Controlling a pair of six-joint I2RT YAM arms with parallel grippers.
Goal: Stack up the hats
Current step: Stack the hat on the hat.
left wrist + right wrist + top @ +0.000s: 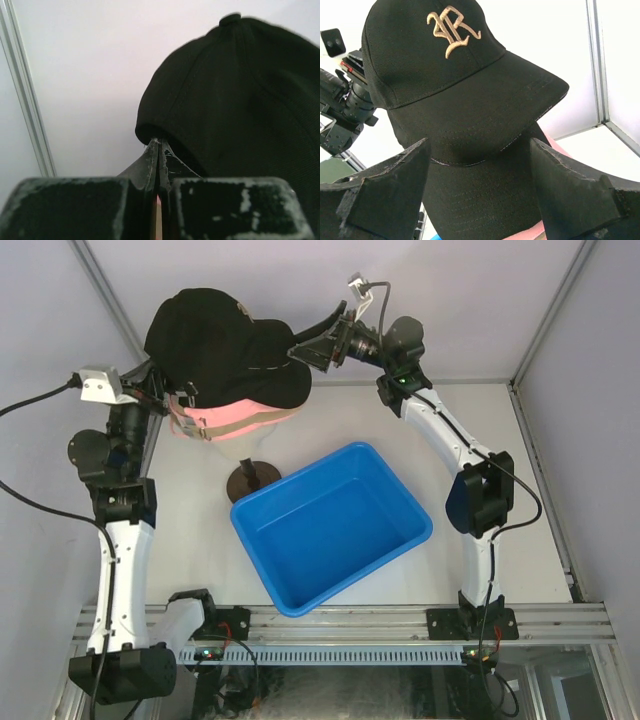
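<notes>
Nearest the arm bases sits a smooth, rigid blue plastic bin [330,530], rectangular with rounded corners. Just beyond it a round brown base [250,480] carries a pale mannequin head [243,443], which wears soft fabric caps one on another. A pink cap [235,420] peeks out low, and the top black cap [215,350] is domed with a button on its crown.

The left claw [165,390] is closed at the back of the stack. Its wrist camera shows the worn black fingertips [152,150] pressed together against the top black cap's [235,100] lower hem. We cannot tell whether any fabric is caught between them.

At the far side, the right claw [305,352] stands wide open and holds nothing, at the brims. Its wrist view shows gold embroidered lettering [452,30] and a second black cap [485,200] whose stitched brim lies beneath the first, between the spread right claw [480,145] fingers.
</notes>
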